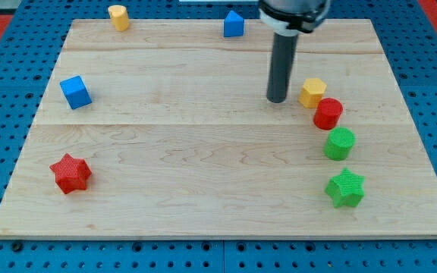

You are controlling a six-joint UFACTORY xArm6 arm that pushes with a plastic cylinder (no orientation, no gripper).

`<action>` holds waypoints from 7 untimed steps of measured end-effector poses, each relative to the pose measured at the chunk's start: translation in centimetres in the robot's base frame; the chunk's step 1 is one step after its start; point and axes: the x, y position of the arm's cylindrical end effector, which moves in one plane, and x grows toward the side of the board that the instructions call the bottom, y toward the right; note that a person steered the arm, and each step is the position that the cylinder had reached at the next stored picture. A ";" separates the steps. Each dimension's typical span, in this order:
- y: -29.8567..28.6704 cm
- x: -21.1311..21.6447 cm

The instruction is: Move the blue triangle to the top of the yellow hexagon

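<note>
Small blue triangle block sits at the top edge of my wooden tabletop.
My tip, a plain rod tool holding nothing, stands just left of the yellow hexagon block, which touches the red round block.

We see a blue cube, red star, red cylinder, green cylinder, green star and yellow heart on the wooden surface.
</note>
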 end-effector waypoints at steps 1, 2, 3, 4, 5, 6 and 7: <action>2.8 -1.1; 3.9 -2.3; -2.2 -6.0; -8.2 -11.6; -13.2 -18.1; -17.9 -20.1; -16.3 -20.2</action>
